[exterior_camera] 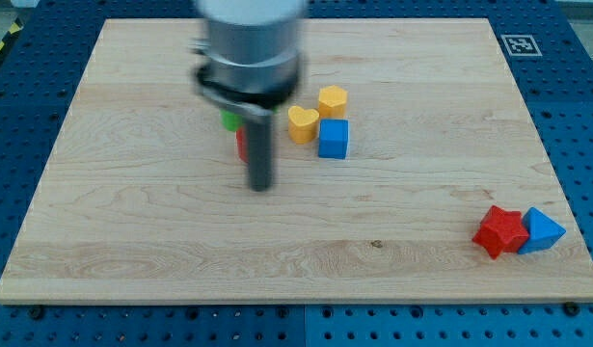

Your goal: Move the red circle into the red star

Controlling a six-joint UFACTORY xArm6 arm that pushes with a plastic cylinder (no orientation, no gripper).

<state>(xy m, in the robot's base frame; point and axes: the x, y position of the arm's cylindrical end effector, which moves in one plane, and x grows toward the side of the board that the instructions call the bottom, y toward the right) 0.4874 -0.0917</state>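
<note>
My tip rests on the board left of centre, blurred by motion. A sliver of the red circle shows just behind the rod, to its upper left, mostly hidden by it. The red star lies far off at the view's lower right, touching a blue triangle on its right. A green block peeks out above the red circle, largely hidden by the arm.
A yellow heart, a second yellow block and a blue cube cluster just right of the rod. The wooden board sits on a blue perforated table. A marker tag is at the top right corner.
</note>
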